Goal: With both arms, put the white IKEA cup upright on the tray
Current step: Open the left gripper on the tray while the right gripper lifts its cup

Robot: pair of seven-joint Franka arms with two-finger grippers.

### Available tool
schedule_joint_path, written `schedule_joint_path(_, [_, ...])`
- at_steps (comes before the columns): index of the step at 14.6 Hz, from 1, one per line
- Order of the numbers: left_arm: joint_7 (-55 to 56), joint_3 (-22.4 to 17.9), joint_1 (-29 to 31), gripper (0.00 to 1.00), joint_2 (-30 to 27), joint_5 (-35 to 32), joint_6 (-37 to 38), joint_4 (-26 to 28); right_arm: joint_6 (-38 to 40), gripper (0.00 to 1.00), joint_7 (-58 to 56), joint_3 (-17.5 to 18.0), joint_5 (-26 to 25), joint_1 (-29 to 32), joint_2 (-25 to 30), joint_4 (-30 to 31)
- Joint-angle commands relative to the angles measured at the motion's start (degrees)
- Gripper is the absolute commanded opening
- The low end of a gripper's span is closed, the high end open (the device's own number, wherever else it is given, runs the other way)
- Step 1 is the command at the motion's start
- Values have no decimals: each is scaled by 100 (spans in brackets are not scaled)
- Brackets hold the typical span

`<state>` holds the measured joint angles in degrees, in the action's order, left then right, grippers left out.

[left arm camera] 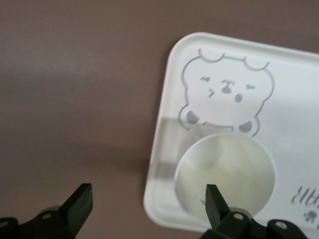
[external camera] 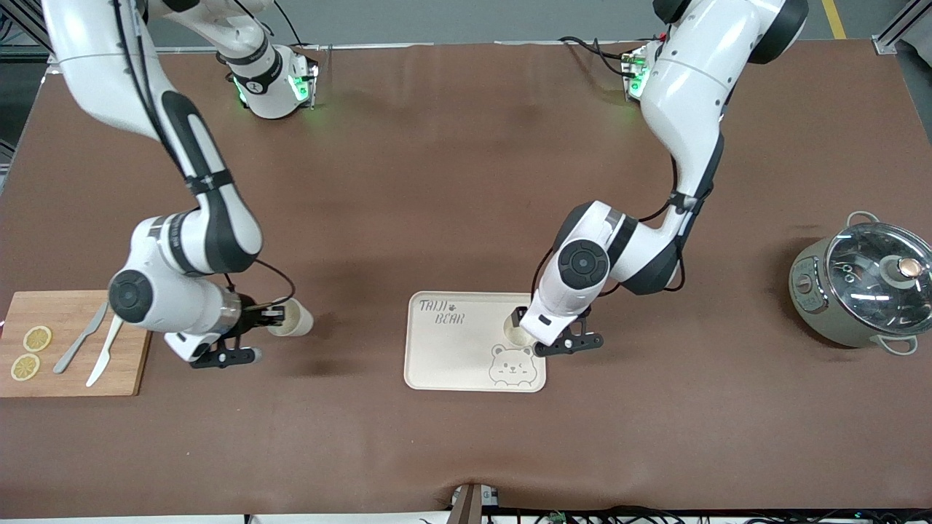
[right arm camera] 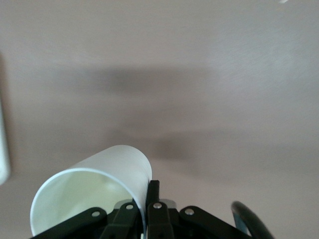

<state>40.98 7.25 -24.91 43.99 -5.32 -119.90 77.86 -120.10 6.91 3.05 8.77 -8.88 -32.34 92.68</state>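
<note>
Closest to the front camera on the tray (external camera: pixel 451 356) the winking bear drawing (external camera: pixel 512 366) is showing, and just farther back from it a white cup (external camera: pixel 515 336) is standing upright with its mouth up, close to the tray edge that faces the left arm's end of the table. The left gripper (left arm camera: pixel 149 194) is hovering right over that cup with its fingers spread wide apart, one fingertip (left arm camera: pixel 214 201) reaching down inside the rim and the other hanging outside over the brown table cover, so it is gripping nothing. Well away from the tray, toward the right arm's end, the right gripper (external camera: pixel 273 316) is pinching the rim of a second white cup (external camera: pixel 295 320) with its fingers clamped together on the wall, and that cup is held up in the air, tipped on its side. Past it, a wooden cutting board (external camera: pixel 124 364) is carrying two lemon slices (external camera: pixel 36 338) and two pale utensils (external camera: pixel 93 342). Toward the left arm's end, far from the tray, a grey pot (external camera: pixel 859 291) with a glass lid is sitting.
</note>
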Motion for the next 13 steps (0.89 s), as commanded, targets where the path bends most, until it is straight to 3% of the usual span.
schedule_joint_path(1, [121, -39, -5, 100, -590, -127, 825, -43, 74, 0, 1379, 21, 54, -534, 141, -127])
schedule_joint_path(4, [-98, -74, 196, 100, -1224, -171, 1686, -17, 57, 0, 2487, 21, 63, -966, 114, -312])
schedule_joint_path(8, [-1449, -30, 995, 100, -1762, -66, 2277, -17, -451, 0, 3789, 21, 63, -1432, 0, -400])
schedule_joint_path(13, [-3191, -31, 1865, 100, -2218, 4, 2471, 1, -682, 0, 4046, 12, 28, -1600, -465, -804])
